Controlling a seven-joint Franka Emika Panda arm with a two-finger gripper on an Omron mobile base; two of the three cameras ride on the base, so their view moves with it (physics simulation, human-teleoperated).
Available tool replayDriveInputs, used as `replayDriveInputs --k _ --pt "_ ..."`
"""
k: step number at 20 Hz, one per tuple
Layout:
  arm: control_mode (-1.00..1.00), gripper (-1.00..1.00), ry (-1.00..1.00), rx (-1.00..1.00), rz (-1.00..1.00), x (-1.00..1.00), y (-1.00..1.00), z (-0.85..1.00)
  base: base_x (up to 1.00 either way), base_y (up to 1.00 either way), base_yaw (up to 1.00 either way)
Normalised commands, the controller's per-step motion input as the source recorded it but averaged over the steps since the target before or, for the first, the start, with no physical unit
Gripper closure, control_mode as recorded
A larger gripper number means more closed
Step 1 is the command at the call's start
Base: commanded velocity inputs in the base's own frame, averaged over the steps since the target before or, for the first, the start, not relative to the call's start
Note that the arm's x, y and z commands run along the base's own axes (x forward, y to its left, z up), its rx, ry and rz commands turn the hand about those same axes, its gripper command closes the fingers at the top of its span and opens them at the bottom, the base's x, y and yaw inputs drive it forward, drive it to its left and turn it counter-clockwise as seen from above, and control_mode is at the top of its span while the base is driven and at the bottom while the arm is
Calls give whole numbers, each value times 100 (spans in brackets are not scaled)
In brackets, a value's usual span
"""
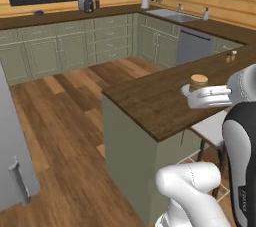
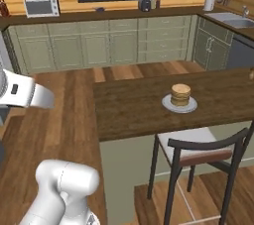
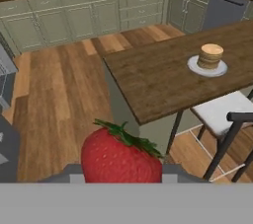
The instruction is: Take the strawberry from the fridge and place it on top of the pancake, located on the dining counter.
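Now gripper [image 3: 121,178] clamped on strawberry [image 3: 121,156] out over the floor, well short of the dining counter [image 3: 158,82]; risk: berry rolls off the small pancake [image 3: 210,56] stack on its plate [image 3: 207,68] if released off-centre.

A glossy red strawberry with a ragged dark-green leaf crown [image 3: 121,156] sits at six o'clock in the hand view, its skin dotted with pale seeds. At two o'clock there, a tan-brown stack of round pancakes [image 3: 210,56] with a lighter golden top rests on a round white plate [image 3: 193,66]. Under them runs the dark brown wood-plank dining counter top [image 3: 153,82] on its sage-green panelled base [image 1: 130,161]. The orange-brown striped plank floor [image 3: 64,94] alternates light and dark boards. At five o'clock in the right base view stands a black-framed chair with a white seat cushion and brown backrest strip [image 2: 198,154].
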Motion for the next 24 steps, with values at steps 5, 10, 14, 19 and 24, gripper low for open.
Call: replayDriveInputs --k 5,10,14,19,24 --pt "100 100 0 0 0 0 0 0 49 -58 -13" --pt "100 100 0 0 0 0 0 0 75 -4 -16" --pt "100 100 0 0 0 0 0 0 84 27 -19" --pt "100 100 0 0 0 0 0 0 86 -4 -13" --pt "-100 100 3 15 -7 60 -31 0 38 -9 -5"
